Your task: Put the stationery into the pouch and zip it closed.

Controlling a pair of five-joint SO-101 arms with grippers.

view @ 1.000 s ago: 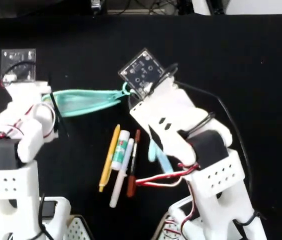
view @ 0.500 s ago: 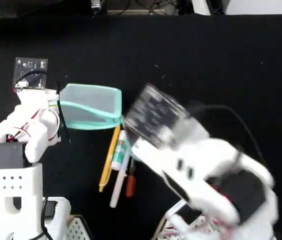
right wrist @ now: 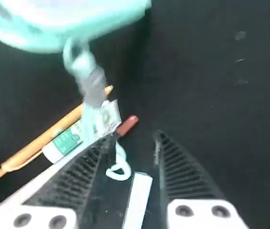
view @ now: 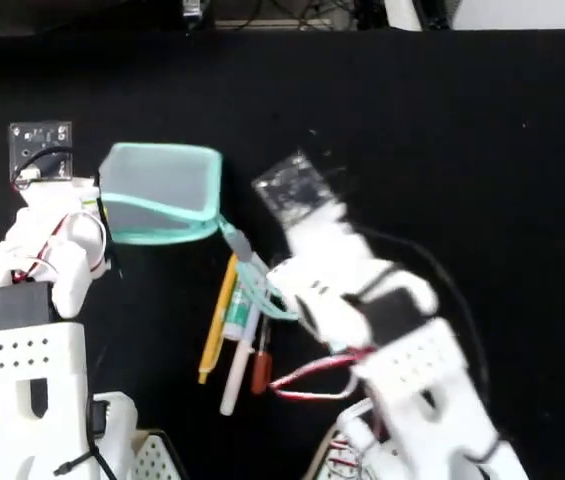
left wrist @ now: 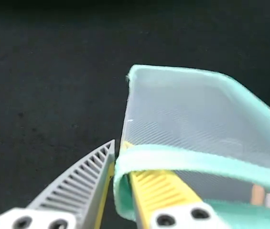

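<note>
One pouch (left wrist: pixel 187 119), rim clamped in left gripper (left wrist: pixel 119 149)

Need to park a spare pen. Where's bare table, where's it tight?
Widest bare table: the far side beyond the pouch and everything outboard of the right arm. Narrow strip between the left arm and the stationery. Crowded: pouch to stationery to right hand.

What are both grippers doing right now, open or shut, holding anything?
Left gripper: shut on the pouch rim.
Right gripper: open; the pouch's strap loop lies by one finger.
</note>
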